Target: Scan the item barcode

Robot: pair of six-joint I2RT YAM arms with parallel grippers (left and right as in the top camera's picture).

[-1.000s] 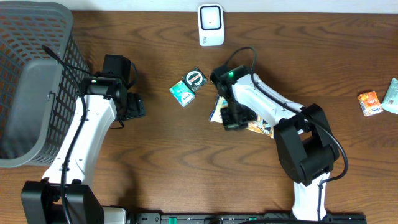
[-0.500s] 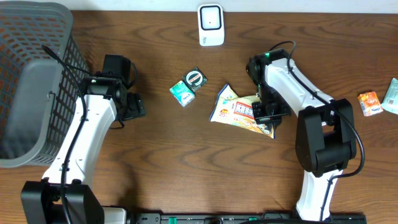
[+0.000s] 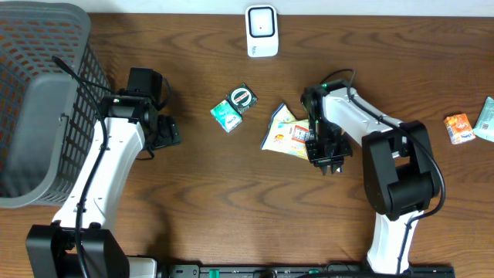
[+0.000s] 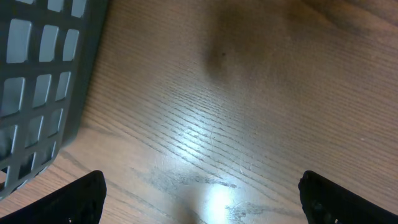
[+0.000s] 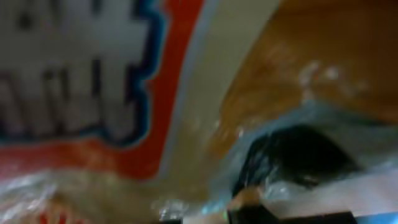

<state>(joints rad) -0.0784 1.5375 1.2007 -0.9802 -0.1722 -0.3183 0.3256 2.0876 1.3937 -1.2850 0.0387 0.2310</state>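
Our right gripper (image 3: pixel 325 153) is low over the right end of the yellow, white and red glossy snack packet (image 3: pixel 287 133). Blurred wrapper fills the wrist view, so we cannot tell whether the jaws pinch the film or stand parted. The packet lies flat on the brown wooden table (image 3: pixel 231 201), near the middle, well apart from the white box-shaped barcode scanner (image 3: pixel 262 31) at the far edge. We judge the packet light, soft and slippery, likely to flop and crinkle when lifted. We would take it by a flat sealed edge, clear of the print. Our left gripper (image 4: pixel 202 199) has its fingers spread wide over bare wood, holding nothing, beside the grey plastic mesh basket (image 3: pixel 31 100).
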